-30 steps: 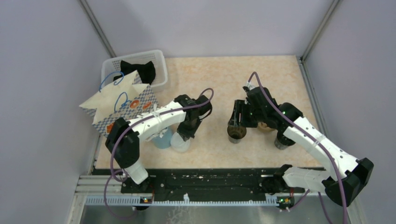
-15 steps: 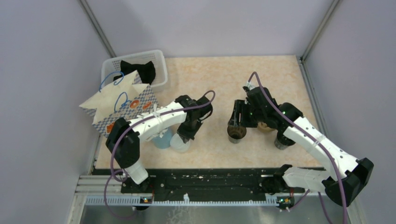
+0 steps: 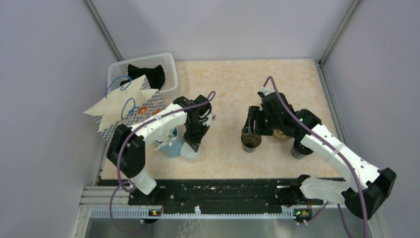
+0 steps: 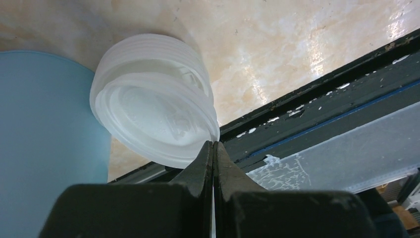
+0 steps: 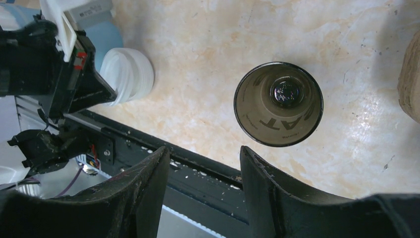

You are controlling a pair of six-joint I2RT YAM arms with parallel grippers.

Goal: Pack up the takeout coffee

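The takeout coffee cup (image 3: 251, 141) (image 5: 278, 103) is dark brown-black and stands open, with no lid on it, in the middle of the table. My right gripper (image 3: 252, 127) (image 5: 204, 148) hangs open above its near side and holds nothing. A stack of white lids (image 3: 190, 151) (image 4: 153, 116) (image 5: 130, 74) sits near the table's front edge beside a light blue cup (image 3: 171, 148) (image 4: 44, 134). My left gripper (image 3: 192, 145) (image 4: 213, 144) is shut, its tips against the near rim of the top lid.
A patterned paper bag (image 3: 130, 110) with blue handles stands at the left, and a white basket (image 3: 168, 64) with black cloth is behind it. Another dark cup (image 3: 298, 150) and a brown object (image 3: 283, 134) (image 5: 411, 79) sit under the right arm. A black rail (image 3: 223, 191) runs along the front edge.
My left arm's wrist has swung to the left while its tips stay at the lid stack. The right arm and the open cup have not moved.
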